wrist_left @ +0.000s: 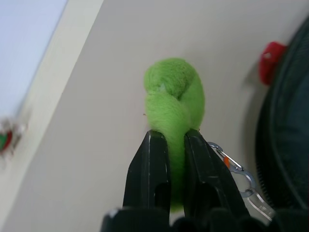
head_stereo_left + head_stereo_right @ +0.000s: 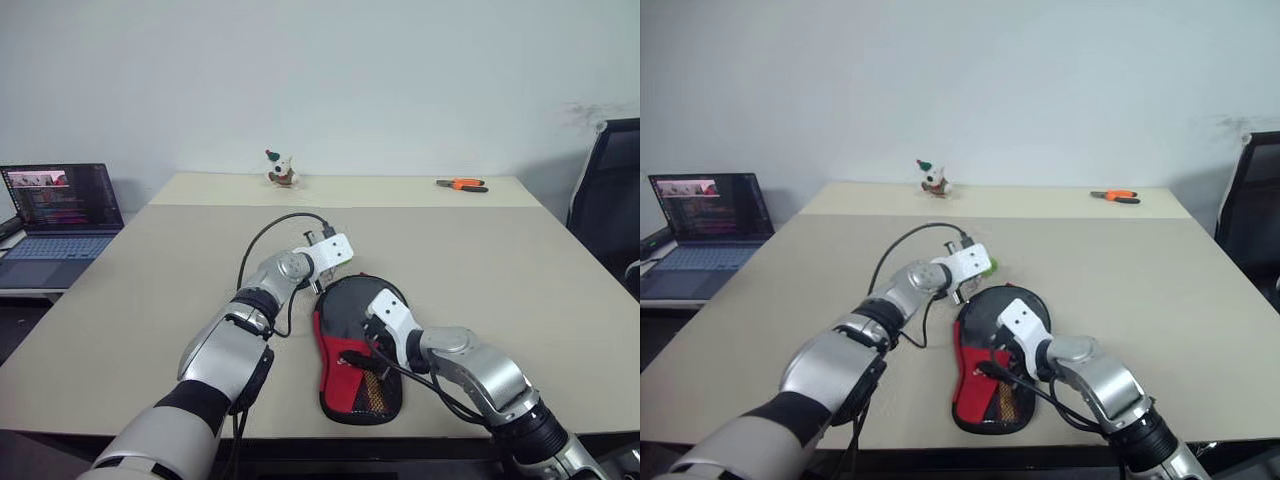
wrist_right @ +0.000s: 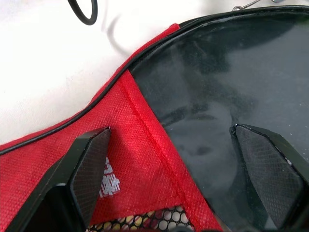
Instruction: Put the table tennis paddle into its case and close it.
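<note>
The case (image 2: 360, 360) lies flat near the front edge of the table (image 2: 520, 280), a black round top with a red panel and a mesh pocket below; its cover looks shut over the round part, and I cannot tell whether the paddle is inside. The left gripper (image 1: 176, 133), at the case's far edge, is pinching the green pull tag (image 1: 175, 96), which hangs from a small metal clip (image 1: 236, 166). The right gripper (image 3: 169, 145) rests spread wide on the case where red meets black.
</note>
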Controlling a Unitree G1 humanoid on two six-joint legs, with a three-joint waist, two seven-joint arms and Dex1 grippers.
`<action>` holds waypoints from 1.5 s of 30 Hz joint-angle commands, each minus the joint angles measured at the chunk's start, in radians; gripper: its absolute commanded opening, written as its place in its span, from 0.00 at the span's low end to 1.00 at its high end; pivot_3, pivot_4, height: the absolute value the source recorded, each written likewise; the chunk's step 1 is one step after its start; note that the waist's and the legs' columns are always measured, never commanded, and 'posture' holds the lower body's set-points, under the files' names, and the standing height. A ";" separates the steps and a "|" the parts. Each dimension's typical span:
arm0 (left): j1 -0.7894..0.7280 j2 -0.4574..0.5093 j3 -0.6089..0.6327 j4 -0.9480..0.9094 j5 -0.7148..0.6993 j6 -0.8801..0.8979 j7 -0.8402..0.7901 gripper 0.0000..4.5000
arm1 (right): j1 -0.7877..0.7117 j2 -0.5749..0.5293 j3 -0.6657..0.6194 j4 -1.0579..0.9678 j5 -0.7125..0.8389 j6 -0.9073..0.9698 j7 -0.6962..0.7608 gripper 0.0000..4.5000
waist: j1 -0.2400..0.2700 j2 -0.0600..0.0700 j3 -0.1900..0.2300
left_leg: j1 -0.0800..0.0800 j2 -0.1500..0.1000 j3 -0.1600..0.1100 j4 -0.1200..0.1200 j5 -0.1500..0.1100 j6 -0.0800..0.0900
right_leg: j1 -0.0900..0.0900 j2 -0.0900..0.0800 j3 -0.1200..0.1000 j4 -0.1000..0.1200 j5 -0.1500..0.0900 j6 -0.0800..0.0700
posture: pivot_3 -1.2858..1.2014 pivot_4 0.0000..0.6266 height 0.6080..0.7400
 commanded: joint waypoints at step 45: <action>-0.063 -0.179 -0.200 -0.014 0.225 -0.354 0.049 0.72 | 0.063 -0.036 0.038 0.013 -0.009 0.112 0.013 1.00 | 0.023 0.004 -0.003 | -0.003 -0.002 -0.002 -0.002 0.000 0.000 | 0.002 -0.002 -0.003 -0.008 -0.001 0.003 | 0.52 0.24 1.00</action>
